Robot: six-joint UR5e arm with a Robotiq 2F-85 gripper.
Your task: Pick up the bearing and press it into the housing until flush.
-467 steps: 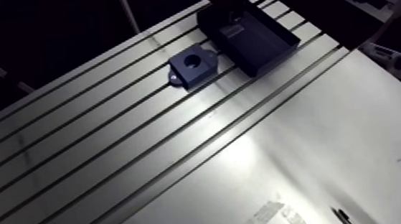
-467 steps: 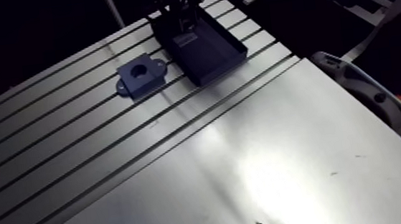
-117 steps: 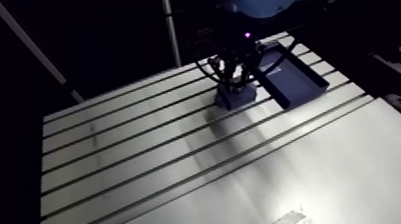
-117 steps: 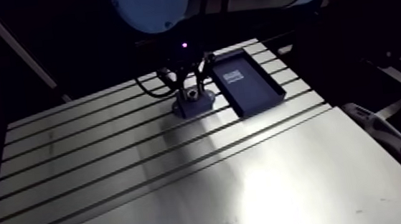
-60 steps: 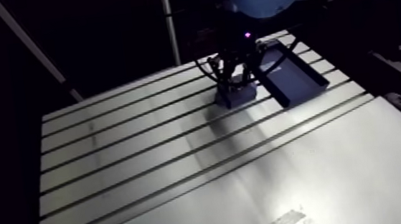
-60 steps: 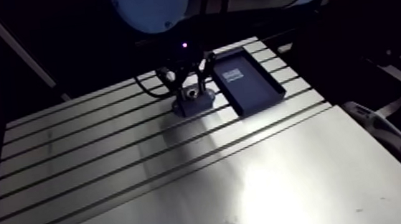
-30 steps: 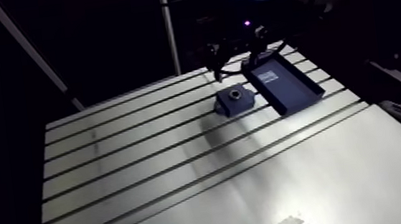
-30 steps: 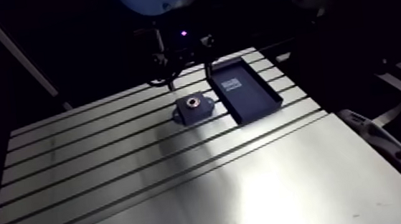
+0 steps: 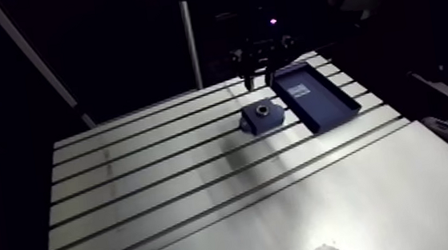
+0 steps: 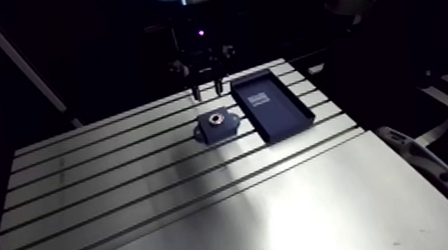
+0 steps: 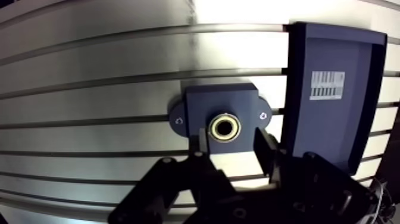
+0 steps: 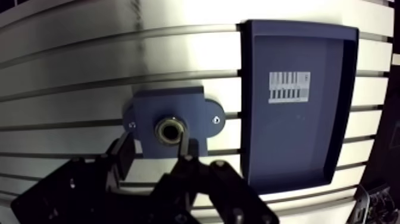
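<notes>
Black two-finger gripper (image 11: 233, 149): fingers apart, nothing between them. It hangs over the near edge of the housing, and in the arm view it sits well above the block, not touching.

The small brass-coloured ring bearing (image 11: 225, 126) sits in the centre bore of the dark blue flanged housing block (image 11: 205, 100). The housing lies flat on the slotted aluminium table (image 11: 89, 59), with a screw hole in each ear. From above the bearing looks seated and square to the bore. Can't tell from this angle whether it's truly flush.

My read: pick and insert look done, so we're at the flush check or final press. If it's proud, the next move needs the fingers brought together, centred over the ring, then a straight push down. Any tilt risks cocking it in the bore.

Around: a dark blue rectangular tray (image 11: 324, 137) with a white barcode label (image 11: 328, 85) sits just beside the housing, apart from it as far as I can see. Nothing sits between gripper and bearing. The tray wall is the only thing close to a finger on that side.
</notes>
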